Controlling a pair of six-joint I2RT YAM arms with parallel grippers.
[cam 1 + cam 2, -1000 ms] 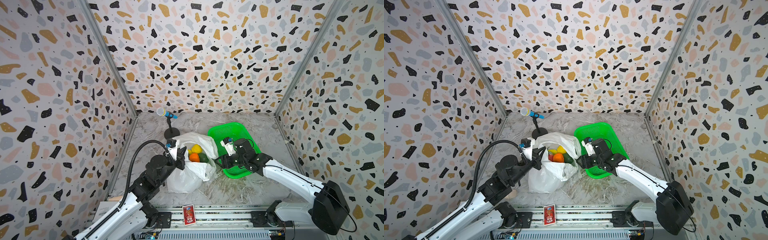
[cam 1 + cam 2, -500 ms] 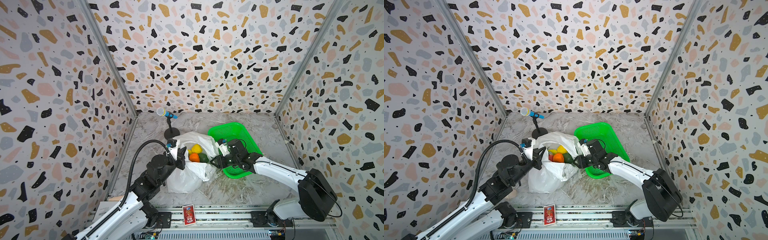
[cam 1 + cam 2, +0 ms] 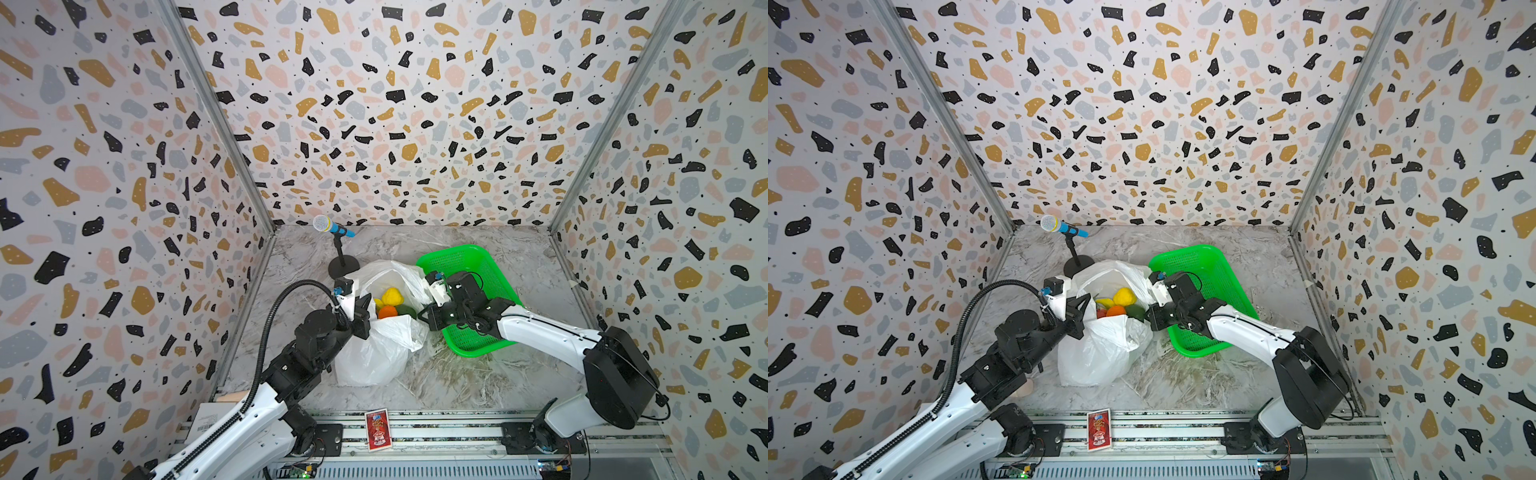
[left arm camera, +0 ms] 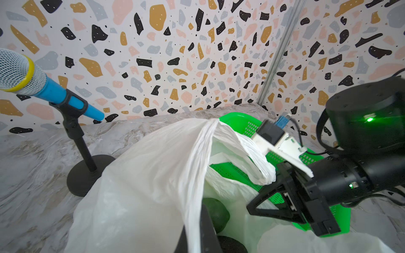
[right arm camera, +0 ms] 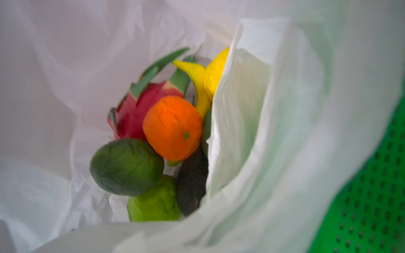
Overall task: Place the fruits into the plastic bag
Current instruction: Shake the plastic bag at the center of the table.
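Your left hand [image 3: 363, 311] is clamped on the plastic bag [image 3: 376, 357] at its left rim. Your right hand [image 3: 424, 314] is closed at the right rim. The fruits [image 5: 173, 129] sit inside. Tug unevenly and the thin bag could tip and spill them.

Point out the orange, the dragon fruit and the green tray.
orange [image 5: 173, 128], right wrist view, middle of its skin.
dragon fruit [image 5: 131, 118], right wrist view, red body.
green tray [image 3: 457, 264], in a top view, bare mesh.

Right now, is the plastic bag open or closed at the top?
Open. The plastic bag gapes upward at its mouth, and the orange and lemon show inside it in both top views.
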